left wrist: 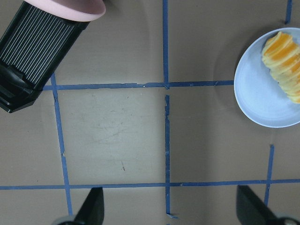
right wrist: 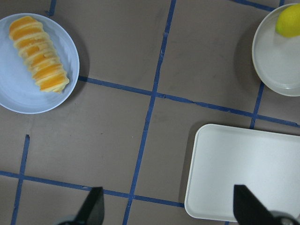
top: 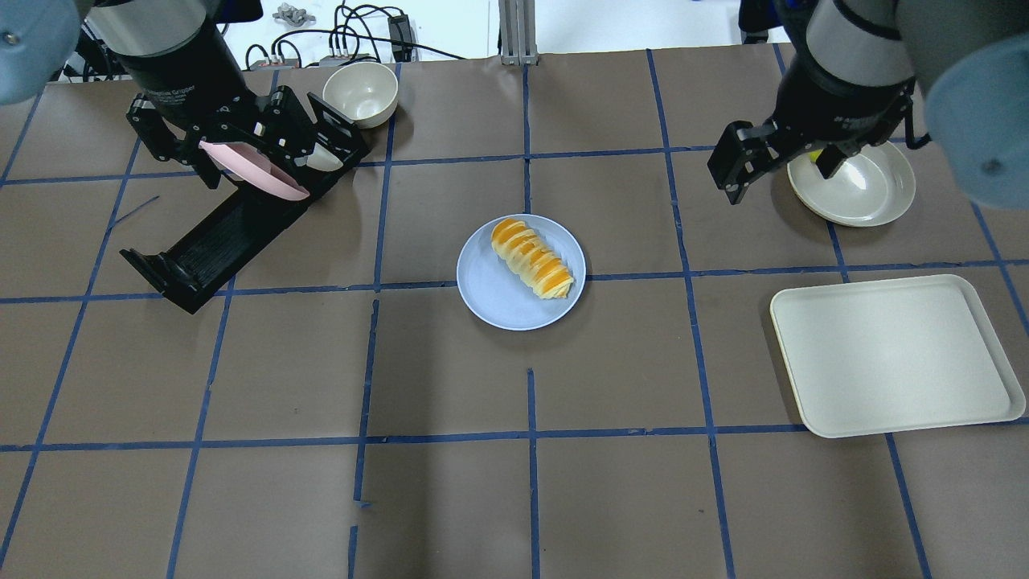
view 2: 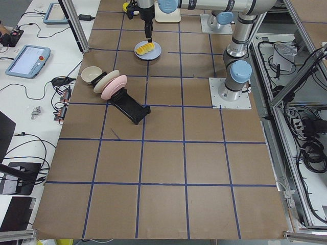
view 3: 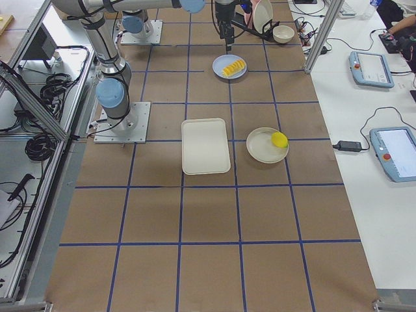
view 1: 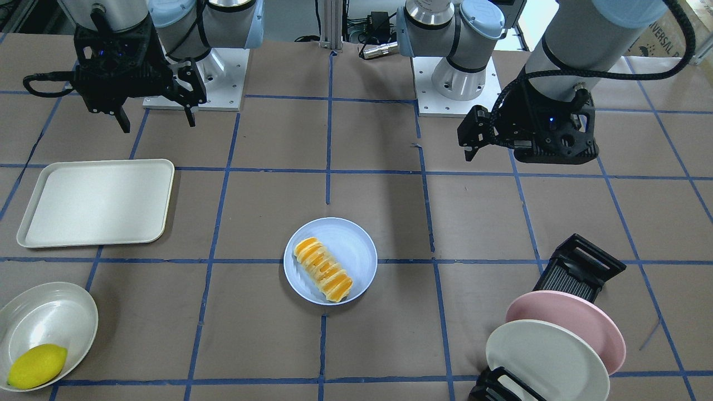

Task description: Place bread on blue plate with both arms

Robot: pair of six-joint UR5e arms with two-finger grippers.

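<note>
The bread [view 1: 323,269], a ridged loaf striped orange and cream, lies diagonally on the blue plate [view 1: 356,239] near the table's middle. Both also show in the overhead view, bread [top: 532,259] on plate [top: 498,301]. My left gripper [top: 221,135] hangs open and empty above bare table, well to the plate's left in the overhead view. Its fingertips [left wrist: 91,208] stand wide apart. My right gripper [view 1: 156,114] is open and empty, raised above the table well to the plate's right in the overhead view. Its fingertips [right wrist: 93,206] are also spread.
A cream tray [view 1: 94,203] lies on my right side. Beside it a white bowl [view 1: 50,312] holds a yellow lemon [view 1: 38,365]. On my left a black dish rack [view 1: 579,267] holds a pink plate [view 1: 568,317] and a white plate [view 1: 546,356]. A small bowl [top: 362,92] stands behind it.
</note>
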